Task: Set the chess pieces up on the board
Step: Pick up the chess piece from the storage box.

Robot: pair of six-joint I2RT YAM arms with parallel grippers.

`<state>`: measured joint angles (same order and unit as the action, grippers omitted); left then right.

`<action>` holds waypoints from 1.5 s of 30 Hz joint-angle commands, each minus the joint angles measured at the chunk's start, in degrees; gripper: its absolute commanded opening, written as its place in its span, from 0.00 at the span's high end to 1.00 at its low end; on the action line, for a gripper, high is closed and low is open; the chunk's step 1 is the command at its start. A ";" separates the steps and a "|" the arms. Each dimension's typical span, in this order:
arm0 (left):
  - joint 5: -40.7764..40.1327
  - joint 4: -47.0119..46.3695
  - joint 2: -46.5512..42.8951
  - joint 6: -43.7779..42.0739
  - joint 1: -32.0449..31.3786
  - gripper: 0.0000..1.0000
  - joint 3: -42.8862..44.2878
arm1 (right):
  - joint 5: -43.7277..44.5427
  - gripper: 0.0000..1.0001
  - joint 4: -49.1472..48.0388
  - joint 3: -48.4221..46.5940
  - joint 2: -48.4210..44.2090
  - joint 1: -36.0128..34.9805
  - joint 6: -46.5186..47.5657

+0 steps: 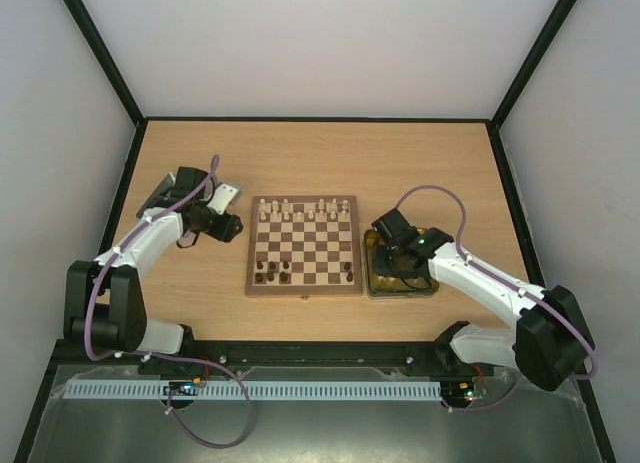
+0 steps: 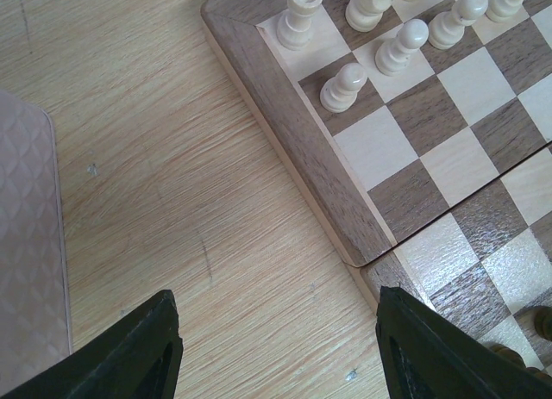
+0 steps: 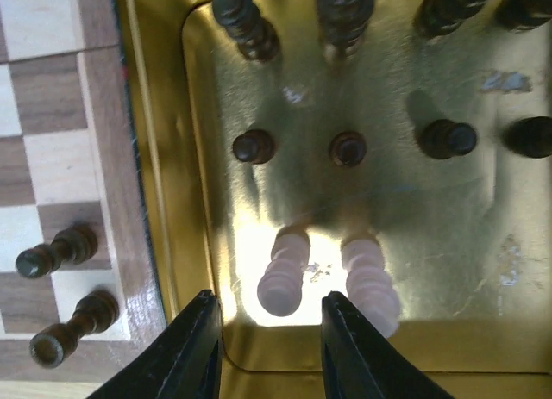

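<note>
Showing L gripper jaws spread wide, empty, over table beside board w/ pale chess pieces; R gripper jaws apart above pale piece in yellow tin, dark ones alongside.

The board was smooth checked wood, the counter matt pale wood grain, the tin glossy yellow metal.

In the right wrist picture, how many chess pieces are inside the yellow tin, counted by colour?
Inside the tin, as far as this view shows:
Dark brown pieces: 8
Pale cream pieces: 2
Total: 10
</note>
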<state>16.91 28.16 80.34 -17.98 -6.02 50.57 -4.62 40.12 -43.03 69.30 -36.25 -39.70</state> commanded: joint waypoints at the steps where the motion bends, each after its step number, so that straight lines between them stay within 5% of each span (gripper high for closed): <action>1: 0.26 0.76 -0.18 -0.10 0.40 0.37 -0.11 | 0.05 0.69 -0.14 0.31 0.60 -2.54 -1.66; 32: 1.43 0.49 0.17 -0.30 0.40 0.36 -0.40 | 2.45 0.73 -3.31 1.54 5.32 -2.94 -1.67; 45: 1.30 0.69 0.56 -0.08 0.44 0.36 -0.16 | 4.65 0.98 -1.16 -0.63 4.27 -2.95 -1.63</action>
<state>17.58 28.16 80.36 -17.98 -5.91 50.57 -2.55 36.97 -42.19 74.39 -38.85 -41.19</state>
